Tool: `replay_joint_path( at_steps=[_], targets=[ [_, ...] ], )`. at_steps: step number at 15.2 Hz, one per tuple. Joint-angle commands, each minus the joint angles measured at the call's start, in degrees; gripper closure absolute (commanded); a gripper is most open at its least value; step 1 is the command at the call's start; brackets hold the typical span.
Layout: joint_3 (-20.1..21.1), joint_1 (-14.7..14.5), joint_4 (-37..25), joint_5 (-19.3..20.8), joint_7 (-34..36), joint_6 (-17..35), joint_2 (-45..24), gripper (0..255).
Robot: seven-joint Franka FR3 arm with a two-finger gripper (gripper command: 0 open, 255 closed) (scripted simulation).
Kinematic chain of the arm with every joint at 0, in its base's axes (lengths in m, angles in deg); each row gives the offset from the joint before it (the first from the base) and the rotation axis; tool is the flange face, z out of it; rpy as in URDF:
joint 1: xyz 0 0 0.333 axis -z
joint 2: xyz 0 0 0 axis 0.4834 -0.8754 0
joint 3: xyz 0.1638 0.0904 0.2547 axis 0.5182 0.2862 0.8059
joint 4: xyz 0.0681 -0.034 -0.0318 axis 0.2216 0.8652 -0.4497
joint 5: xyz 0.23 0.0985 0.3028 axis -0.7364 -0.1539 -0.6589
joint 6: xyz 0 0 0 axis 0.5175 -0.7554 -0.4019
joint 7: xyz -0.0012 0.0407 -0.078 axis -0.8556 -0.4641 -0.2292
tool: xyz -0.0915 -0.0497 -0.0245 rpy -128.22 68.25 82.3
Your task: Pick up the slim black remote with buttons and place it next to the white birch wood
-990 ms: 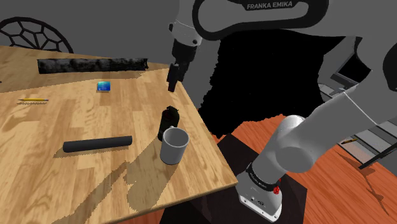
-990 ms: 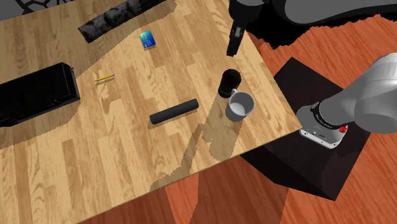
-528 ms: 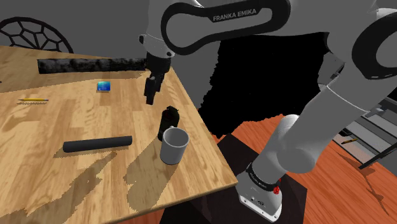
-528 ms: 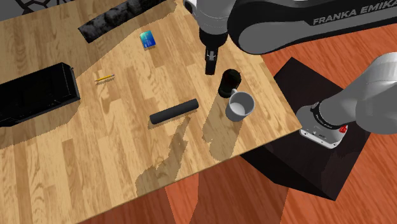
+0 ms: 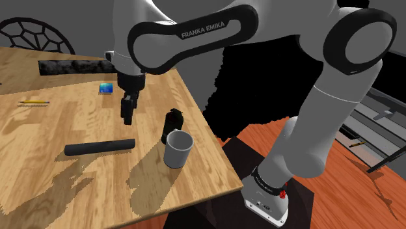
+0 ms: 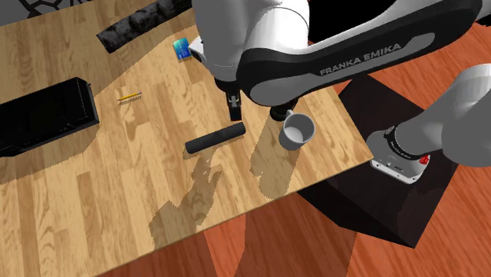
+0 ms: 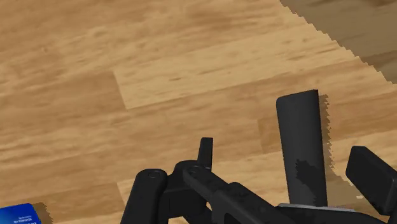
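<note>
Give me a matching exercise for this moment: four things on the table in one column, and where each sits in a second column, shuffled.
Things:
1. black remote
2. grey mug
3. blue card
4. yellow pencil

Places:
A. right beside the black bottle
B. closest to the dark log
C. by the shoulder view's left edge
D. nearest the open hand

Pairs: 1-D, 2-A, 3-B, 4-C
</note>
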Motion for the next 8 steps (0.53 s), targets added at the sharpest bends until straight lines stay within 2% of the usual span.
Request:
replay_joint_path(
  at_steps=[1,6,8],
  targets=[
    [0.96,-1.15,-1.91,0.67,-0.82,0.90,-3.28,0],
    [2.84,-4.02,-7.56,2.67,-2.60,1.64,-10.88,0],
    [2.75,-4.15,-6.86,2.92,-2.43,2.99,-11.55,0]
  ],
)
